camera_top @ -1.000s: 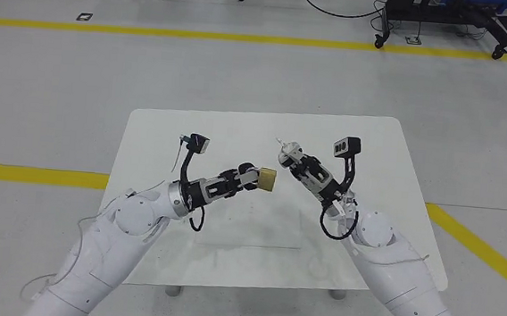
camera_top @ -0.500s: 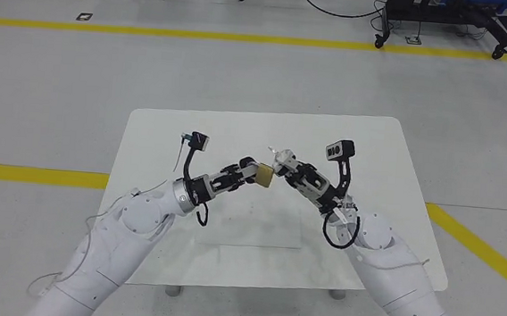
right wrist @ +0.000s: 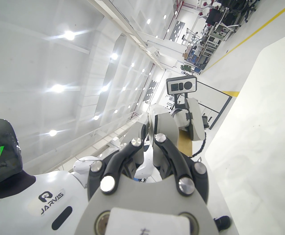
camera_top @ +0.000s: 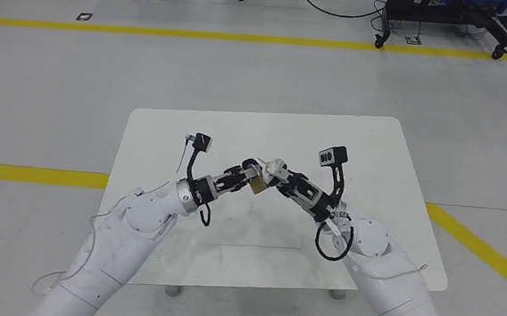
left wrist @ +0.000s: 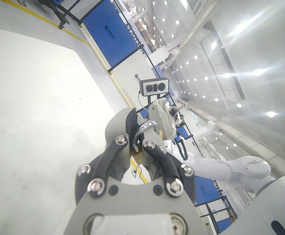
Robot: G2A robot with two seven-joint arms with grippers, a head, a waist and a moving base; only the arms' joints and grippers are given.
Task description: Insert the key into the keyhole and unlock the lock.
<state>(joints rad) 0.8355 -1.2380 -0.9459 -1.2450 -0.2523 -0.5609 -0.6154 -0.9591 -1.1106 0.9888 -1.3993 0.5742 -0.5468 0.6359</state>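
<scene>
Over white table, holds lock aloft in left gripper, fingers clamped on shackle. Pinches key in right gripper, fingers nearly closed, just beside lock; cannot tell whether inserted. Shows grippers meeting now, slightly apart a second ago.

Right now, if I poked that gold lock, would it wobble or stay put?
Probably mostly put: the left pincer is shut on the lock, holding it in the air above the table. It looks like solid metal, so likely stiff and heavy for its size. It might twist a little, since the pincer seems to grip its loop end.
</scene>
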